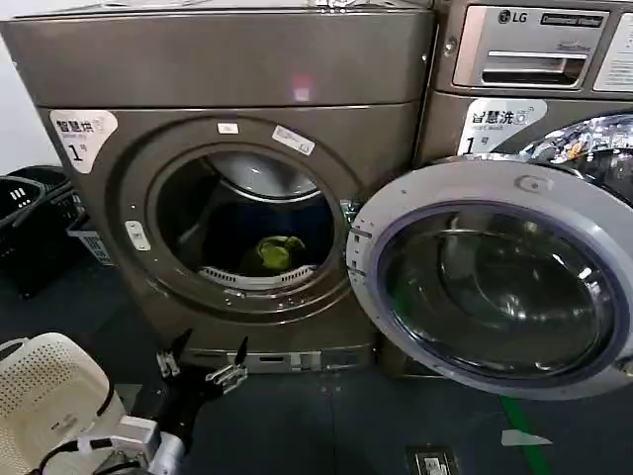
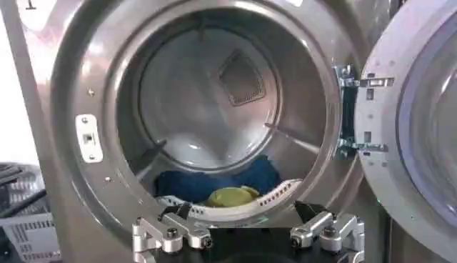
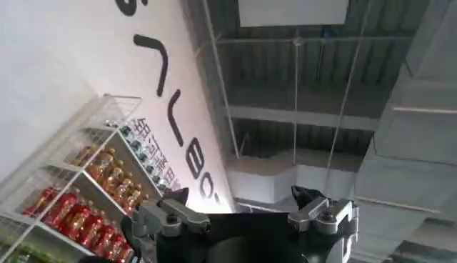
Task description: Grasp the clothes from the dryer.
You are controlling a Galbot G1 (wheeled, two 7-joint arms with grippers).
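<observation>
Head view, left to right: black baskets [image 1: 30, 213] on the floor at far left, then the dryer [image 1: 227, 69] with its "1" sticker [image 1: 79, 134] and round porthole, door [image 1: 495, 277] swung wide open to the right, and the LG machine [image 1: 534, 45] behind that door. Left gripper [image 1: 203, 364] low in front of the dryer's base, below the porthole, fingers spread apart and holding nothing. Clothes [image 1: 274, 253], a small yellow-green bundle, lying at the bottom front of the drum, just behind the lip, beside dark blue fabric [image 2: 250, 175]. Bundle up and ahead of the left gripper, slightly to its right, so probably a lift and forward reach through the porthole. No clear long axis to the bundle. In the right wrist view, right gripper [image 3: 243, 211] parked, aimed at ceiling and shelves, fingers apart, empty; left arm judged far nearer.
</observation>
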